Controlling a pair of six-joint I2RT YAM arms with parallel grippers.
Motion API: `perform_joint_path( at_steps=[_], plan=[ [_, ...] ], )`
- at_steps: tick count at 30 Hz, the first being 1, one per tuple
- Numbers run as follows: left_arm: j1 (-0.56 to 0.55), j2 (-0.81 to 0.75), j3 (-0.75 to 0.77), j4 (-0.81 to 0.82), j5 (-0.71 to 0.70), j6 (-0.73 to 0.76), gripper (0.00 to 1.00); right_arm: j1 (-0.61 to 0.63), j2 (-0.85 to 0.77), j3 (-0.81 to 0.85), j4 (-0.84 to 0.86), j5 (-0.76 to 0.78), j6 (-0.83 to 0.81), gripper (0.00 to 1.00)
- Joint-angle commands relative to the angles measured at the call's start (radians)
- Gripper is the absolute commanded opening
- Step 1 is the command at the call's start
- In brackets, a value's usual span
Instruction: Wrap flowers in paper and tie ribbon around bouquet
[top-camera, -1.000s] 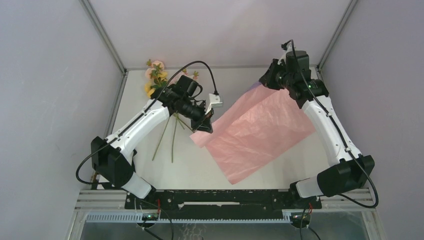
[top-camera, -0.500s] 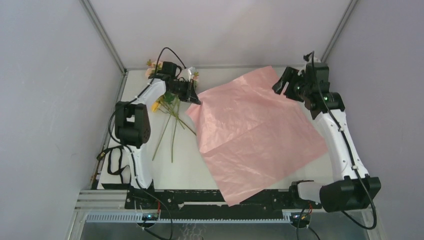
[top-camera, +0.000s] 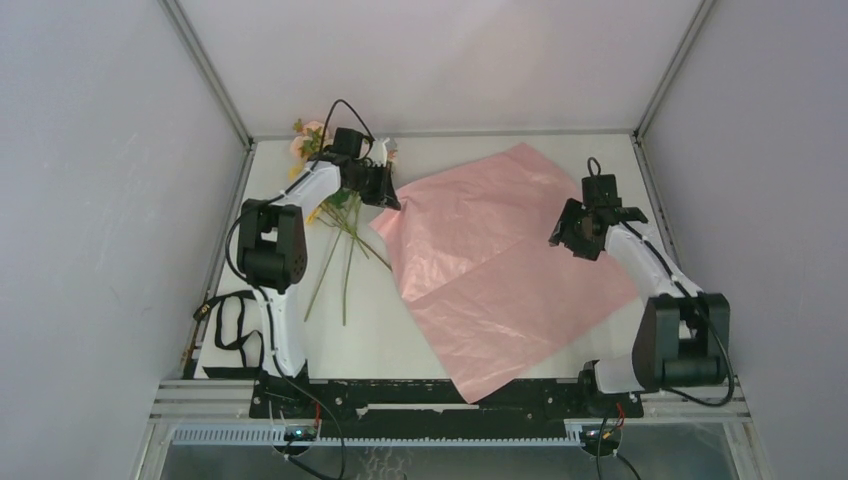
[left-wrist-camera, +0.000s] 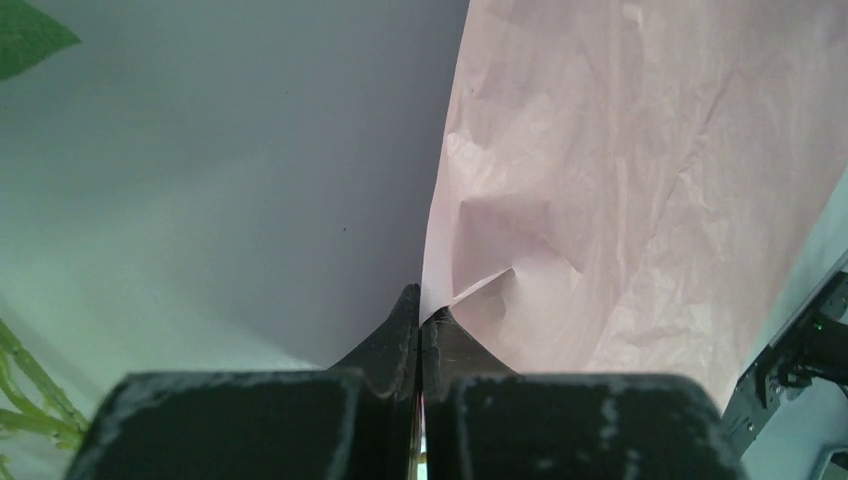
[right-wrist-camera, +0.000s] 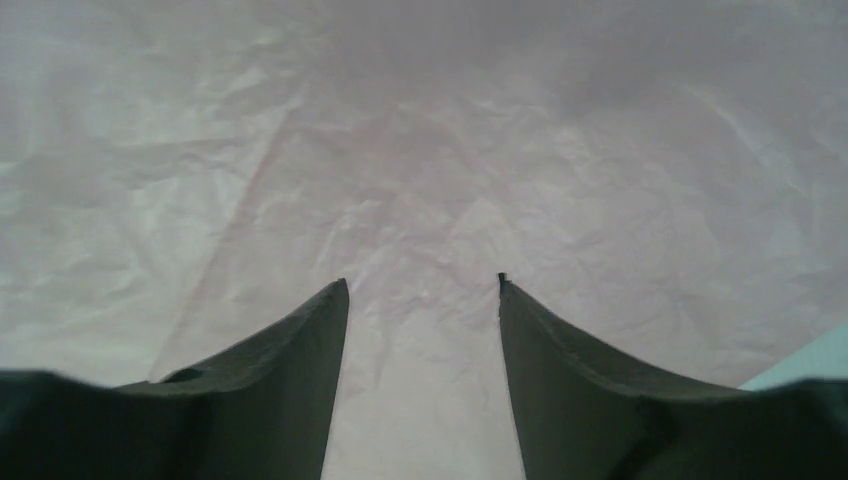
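Observation:
The paper (top-camera: 500, 265), a pinkish crinkled square sheet, lies spread flat across the middle and right of the table. My left gripper (top-camera: 392, 200) is shut on its left corner; the left wrist view shows the closed tips (left-wrist-camera: 420, 315) pinching the paper (left-wrist-camera: 640, 180) edge. My right gripper (top-camera: 565, 235) hovers open over the sheet's right part, with only paper (right-wrist-camera: 420, 150) beneath its spread fingers (right-wrist-camera: 422, 285). The flowers (top-camera: 315, 145) lie at the far left, with their stems (top-camera: 345, 262) running toward me, just left of the sheet. The black ribbon lies by the left arm's base; no bouquet is in view.
A looped black ribbon lies by the left arm's base. Grey enclosure walls stand close on the left, right and back. The sheet's near corner (top-camera: 470, 395) reaches the table's front rail. Green stems (left-wrist-camera: 20, 395) show at the left wrist view's lower left.
The right gripper opened, let go of the paper's far corner and swung down over the sheet. The left gripper carried its corner toward the back, and the paper now lies flat.

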Motion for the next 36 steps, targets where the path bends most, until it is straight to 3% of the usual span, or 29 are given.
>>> perform_joint_path(
  at_steps=[1, 5, 8, 10, 13, 16, 18, 22, 25, 28, 31, 36],
  plan=[
    [-0.036, -0.012, 0.03, 0.074, -0.062, -0.085, 0.0, -0.042, 0.157, 0.002, 0.112, 0.081, 0.033, 0.58],
    [-0.071, -0.005, 0.049, 0.075, -0.057, -0.139, 0.0, -0.13, 0.311, 0.086, 0.126, 0.073, 0.011, 0.35],
    [-0.091, -0.016, 0.046, 0.1, -0.109, -0.158, 0.04, -0.179, 0.397, 0.178, 0.113, 0.078, -0.013, 0.27],
    [-0.091, -0.005, 0.083, 0.065, -0.116, -0.159, 0.2, -0.202, 0.459, 0.248, 0.087, 0.074, -0.027, 0.27],
    [-0.089, 0.02, 0.208, -0.122, -0.146, -0.06, 0.59, -0.209, 0.513, 0.353, 0.024, 0.11, -0.05, 0.26],
    [-0.068, -0.045, 0.217, -0.217, -0.224, 0.03, 0.75, -0.164, 0.459, 0.392, 0.0, 0.154, -0.059, 0.26],
    [-0.042, -0.148, 0.134, -0.192, -0.274, 0.082, 0.92, -0.102, 0.389, 0.391, -0.005, 0.199, -0.058, 0.26],
    [0.034, -0.347, -0.077, -0.151, -0.322, 0.176, 0.96, 0.073, 0.233, 0.359, -0.01, 0.272, -0.033, 0.3],
    [0.059, -0.411, -0.22, -0.162, -0.446, 0.287, 0.9, 0.224, 0.114, 0.294, 0.043, 0.266, -0.024, 0.32],
    [0.064, -0.425, -0.354, -0.159, -0.57, 0.373, 0.82, 0.363, 0.043, 0.255, 0.064, 0.281, -0.007, 0.34],
    [0.072, -0.431, -0.446, -0.141, -0.575, 0.412, 0.75, 0.473, -0.006, 0.222, 0.065, 0.288, 0.013, 0.35],
    [0.078, -0.382, -0.489, -0.073, -0.55, 0.413, 0.74, 0.571, -0.046, 0.167, 0.065, 0.318, 0.05, 0.35]
  ],
)
